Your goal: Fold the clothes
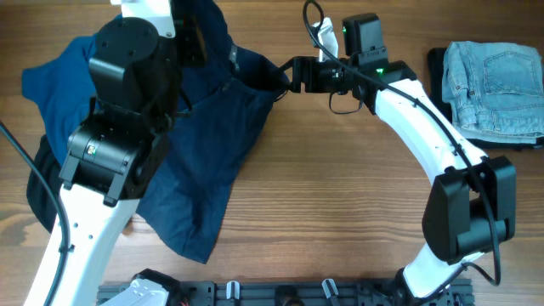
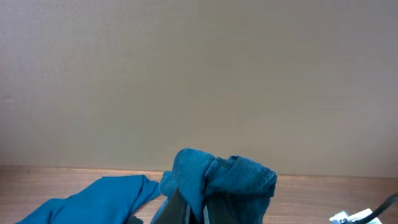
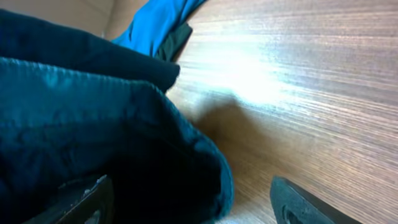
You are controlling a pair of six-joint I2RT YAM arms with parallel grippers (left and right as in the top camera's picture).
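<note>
The dark navy shorts [image 1: 212, 144] hang from my left gripper over the left half of the table. My left gripper [image 1: 194, 38] is shut on a bunched fold of their far edge and holds it raised; in the left wrist view the fabric [image 2: 224, 177] drapes over the closed fingers [image 2: 200, 208]. My right gripper [image 1: 282, 78] is at the shorts' right corner. Its jaws [image 3: 193, 208] are wide open, with the shorts' hem [image 3: 93, 124] lying between them against the left finger. The left arm hides part of the shorts.
A brighter blue shirt [image 1: 47, 76] lies at the far left, also in the left wrist view [image 2: 93, 199]. A black garment [image 1: 38, 200] pokes out beneath it. Folded light-wash jeans [image 1: 493, 81] rest at the right edge. A black rack [image 1: 280, 293] lines the front.
</note>
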